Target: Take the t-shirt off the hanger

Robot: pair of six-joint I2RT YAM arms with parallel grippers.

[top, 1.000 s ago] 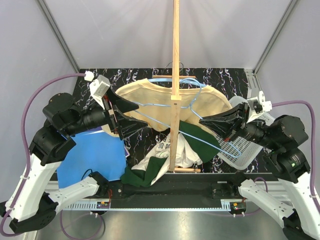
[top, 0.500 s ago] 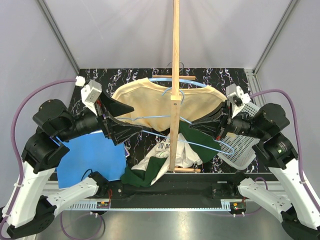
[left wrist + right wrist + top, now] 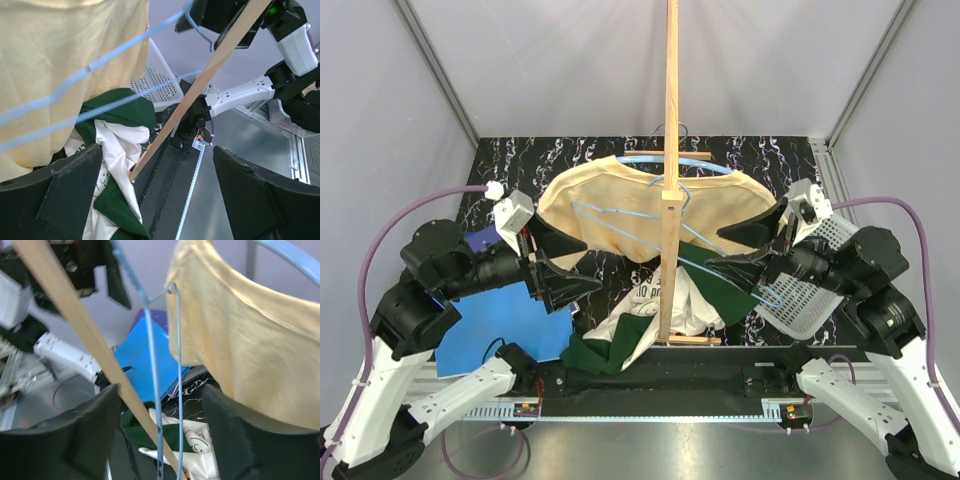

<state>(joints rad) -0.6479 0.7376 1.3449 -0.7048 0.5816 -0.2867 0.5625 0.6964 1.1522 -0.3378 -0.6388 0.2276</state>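
Observation:
The yellow t-shirt [image 3: 620,195] hangs on a thicker blue hanger behind the light blue wire hanger [image 3: 705,167], which is hooked on the upright wooden post [image 3: 670,100]. My left gripper [image 3: 582,262] is open at the shirt's left lower edge, with nothing between its fingers. In the left wrist view the shirt [image 3: 60,60] and hanger wires [image 3: 90,67] sit above the open left gripper [image 3: 157,200]. My right gripper [image 3: 715,252] is open at the shirt's right side. In the right wrist view two hanger wires [image 3: 152,370] run down between the open right gripper's [image 3: 160,435] jaws, beside the shirt [image 3: 240,340].
A pile of green and white clothes [image 3: 660,300] lies at the foot of the post. A blue mat [image 3: 510,320] lies on the left. A white perforated basket [image 3: 810,290] sits on the right. The table top is black marble-patterned [image 3: 770,160], and grey walls enclose it.
My right gripper went from shut on the hanger wire to open and drew back slightly. My left arm shifted down and towards the near edge, still open.

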